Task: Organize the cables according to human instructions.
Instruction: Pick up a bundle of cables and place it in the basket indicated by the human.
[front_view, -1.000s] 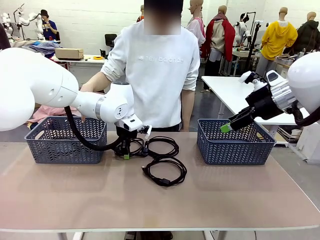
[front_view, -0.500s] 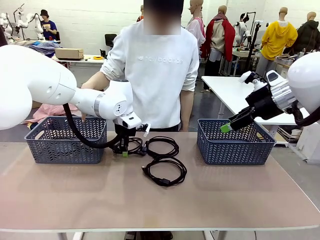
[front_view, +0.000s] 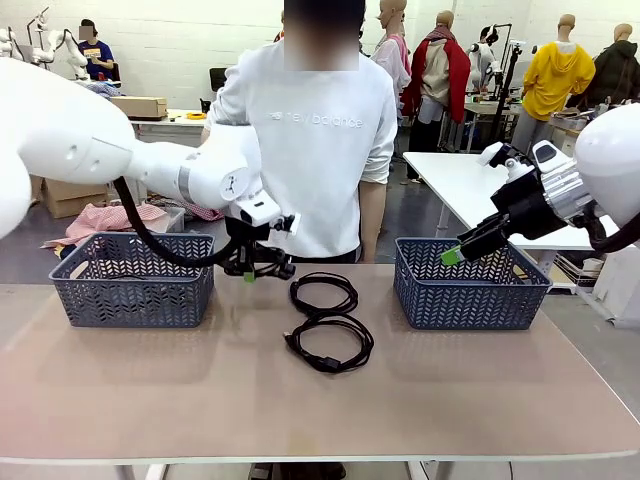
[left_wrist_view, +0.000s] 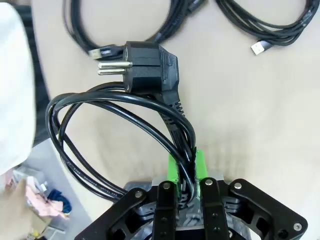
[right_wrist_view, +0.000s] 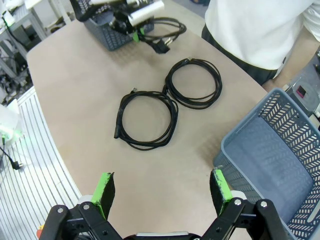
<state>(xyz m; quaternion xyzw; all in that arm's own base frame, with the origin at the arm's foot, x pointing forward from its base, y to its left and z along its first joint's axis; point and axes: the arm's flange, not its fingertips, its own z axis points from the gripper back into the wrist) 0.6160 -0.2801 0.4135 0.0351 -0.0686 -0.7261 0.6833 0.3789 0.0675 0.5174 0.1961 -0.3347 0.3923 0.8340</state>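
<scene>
- A tan table (front_view: 200, 400) stands in a big work room. A person in a white top (front_view: 310, 140) stands at its far side.
- One black cable (left_wrist_view: 115, 102) is caught in the left pincer (left_wrist_view: 185, 165). The green pads are shut tight on a bunch of its cords.
- The loop spreads out past the pincer's tips. Its fat plug (left_wrist_view: 147, 62), with two metal pins, is at the far end of the loop.
- The left pincer holds this cable up above the table.
- To the right of the left pincer, a second cable (front_view: 352, 297) and a third cable (front_view: 368, 345) lie flat on the table. The two loops touch each other.
- A gray basket (front_view: 130, 295) sits close by on the left pincer's other side.
- The right pincer (front_view: 450, 255) is wide open and holds nothing. It hangs in the air by the edge of another basket (front_view: 465, 300), well apart from the loose loops.
</scene>
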